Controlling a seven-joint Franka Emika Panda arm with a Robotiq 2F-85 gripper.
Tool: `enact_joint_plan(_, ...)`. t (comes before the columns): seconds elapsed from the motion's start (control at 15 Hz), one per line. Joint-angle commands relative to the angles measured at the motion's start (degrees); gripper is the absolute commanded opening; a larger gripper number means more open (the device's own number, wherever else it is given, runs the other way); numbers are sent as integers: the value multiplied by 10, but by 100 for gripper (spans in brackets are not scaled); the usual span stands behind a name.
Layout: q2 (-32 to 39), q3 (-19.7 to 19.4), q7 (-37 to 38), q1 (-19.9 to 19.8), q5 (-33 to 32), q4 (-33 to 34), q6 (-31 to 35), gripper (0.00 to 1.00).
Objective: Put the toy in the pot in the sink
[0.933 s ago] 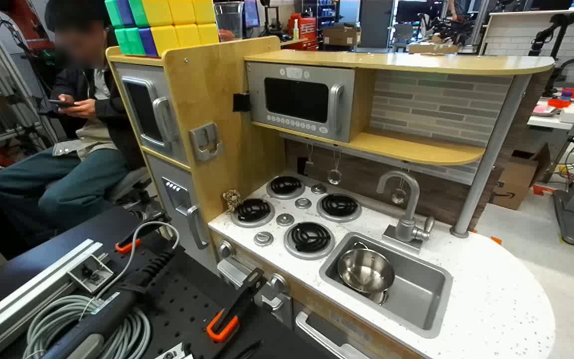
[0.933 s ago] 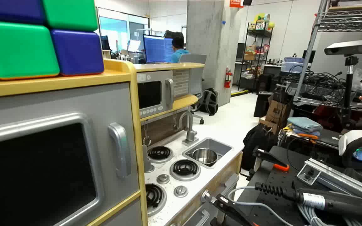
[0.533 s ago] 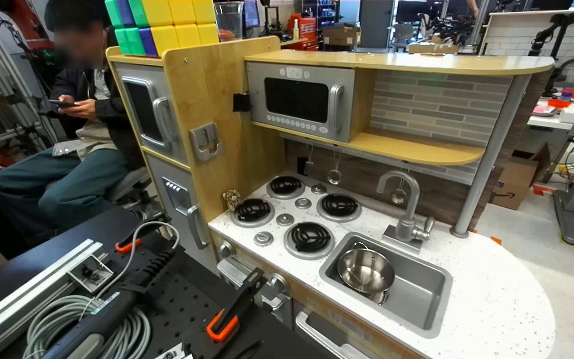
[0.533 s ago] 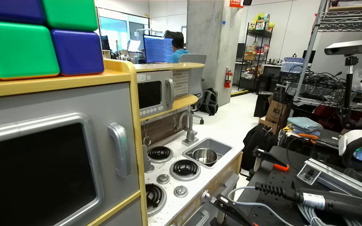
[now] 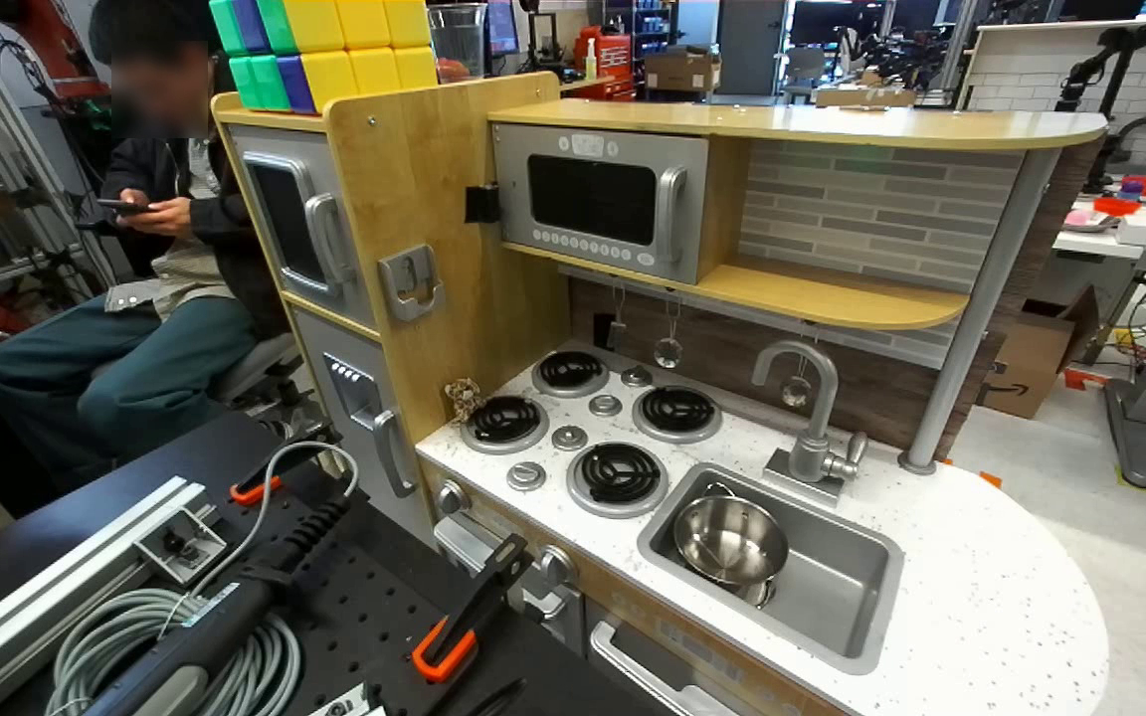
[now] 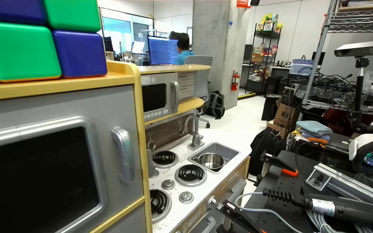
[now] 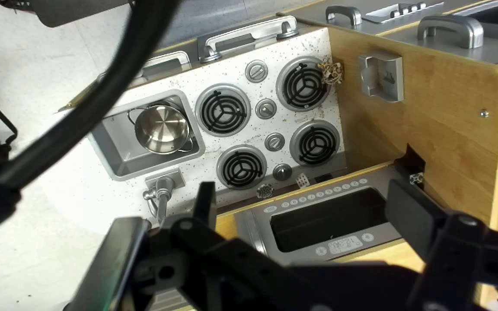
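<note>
A small brown mottled toy sits at the corner of the stove top, against the wooden side panel. It also shows beside a burner in the wrist view; the panel hides it in an exterior view. The shiny steel pot stands in the grey sink, at the end near the burners. The pot also shows in an exterior view and in the wrist view. My gripper is open and empty, high above the kitchen with the microwave below its fingers. It is out of view in both exterior views.
A silver faucet rises behind the sink. The microwave and a wooden shelf overhang the back of the counter. The tall wooden side panel bounds the stove. A black bench with tools stands in front.
A person's hand with a white device at the right edge of an exterior view has gone out of sight. The toy, pot and sink have not moved.
</note>
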Motion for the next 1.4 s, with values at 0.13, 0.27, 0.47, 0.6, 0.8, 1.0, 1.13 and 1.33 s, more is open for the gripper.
enact_joint_plan(0.13,9,13,36,-9,2,-11,38,100)
enact_joint_plan(0.27,22,24,67,-12,-7,-35,93,100)
enact_joint_plan(0.47,64,38,104,-17,-35,-68,163,100)
enact_joint_plan(0.6,89,45,123,-17,-52,-96,239,100)
enact_joint_plan(0.8,137,46,133,-17,-76,-119,331,100)
enact_joint_plan(1.0,182,46,151,-17,-100,-131,388,100)
enact_joint_plan(1.13,214,45,162,-14,-123,-134,409,100)
enact_joint_plan(1.33,256,39,186,-9,-183,-138,428,100)
